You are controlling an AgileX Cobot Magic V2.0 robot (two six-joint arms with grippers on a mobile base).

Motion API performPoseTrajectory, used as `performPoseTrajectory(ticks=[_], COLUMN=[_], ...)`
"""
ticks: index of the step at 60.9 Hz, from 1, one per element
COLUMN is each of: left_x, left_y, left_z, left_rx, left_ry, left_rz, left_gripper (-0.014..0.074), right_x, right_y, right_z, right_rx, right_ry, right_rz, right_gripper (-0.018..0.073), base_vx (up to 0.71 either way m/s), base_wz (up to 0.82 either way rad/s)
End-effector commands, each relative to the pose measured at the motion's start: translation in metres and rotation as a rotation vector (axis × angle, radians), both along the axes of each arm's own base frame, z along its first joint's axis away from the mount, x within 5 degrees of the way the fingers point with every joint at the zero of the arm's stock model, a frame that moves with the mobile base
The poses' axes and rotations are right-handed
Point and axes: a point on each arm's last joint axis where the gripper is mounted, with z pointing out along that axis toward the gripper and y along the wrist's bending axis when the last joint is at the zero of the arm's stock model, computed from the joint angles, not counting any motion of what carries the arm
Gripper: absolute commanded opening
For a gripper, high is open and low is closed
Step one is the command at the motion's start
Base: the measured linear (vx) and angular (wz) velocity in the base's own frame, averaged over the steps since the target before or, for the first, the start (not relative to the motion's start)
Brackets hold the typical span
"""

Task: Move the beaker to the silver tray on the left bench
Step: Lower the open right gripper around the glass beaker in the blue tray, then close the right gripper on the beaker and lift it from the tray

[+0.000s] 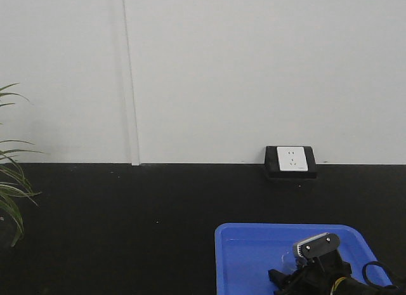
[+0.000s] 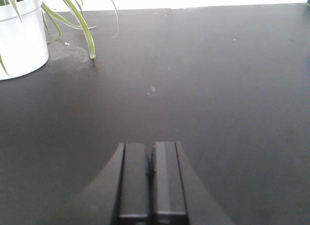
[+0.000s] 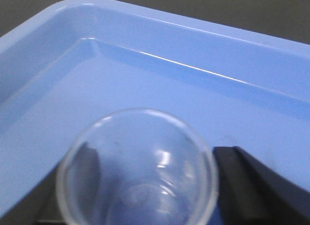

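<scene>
The beaker (image 3: 138, 172), small and of clear glass, stands upright between the fingers of my right gripper (image 3: 155, 150), which is shut on it just above the floor of a bright blue tray (image 3: 169, 36). In the front view the beaker (image 1: 287, 263) shows faintly ahead of the right gripper (image 1: 298, 273), inside the blue tray (image 1: 254, 244) at the bottom right. My left gripper (image 2: 151, 145) is shut and empty over the black bench (image 2: 218, 89). The silver tray is out of view.
The black bench (image 1: 127, 219) runs along a white wall. A black-framed white socket box (image 1: 292, 160) sits at the wall behind the blue tray. A plant's leaves (image 1: 9, 187) hang in at the left; its white pot (image 2: 19, 41) stands far left of my left gripper.
</scene>
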Motion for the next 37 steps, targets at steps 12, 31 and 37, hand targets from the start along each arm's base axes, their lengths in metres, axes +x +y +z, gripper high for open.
performPoseTrajectory(ticks=[12,31,37], left_x=[0.002,0.002,0.002], left_y=[0.0,0.0,0.0], left_z=[0.001,0.001,0.001], left_rx=[-0.004,-0.004,-0.004], left_ry=[-0.065,-0.065,-0.065], left_rz=[0.0,0.0,0.0], left_gripper=[0.0001,0.0001,0.0001], right_x=[0.006,-0.029,-0.05], right_y=[0.003,0.018,0.034], right_z=[0.068,0.157,0.184], right_rx=[0.087,0.125,0.122], right_ry=[-0.201,-0.256,-0.256], right_rz=[-0.001,0.133,0.187], right_gripper=[0.009,-0.0015,-0.0015], base_vx=[0.0,0.0,0.0], base_wz=[0.0,0.0,0.0])
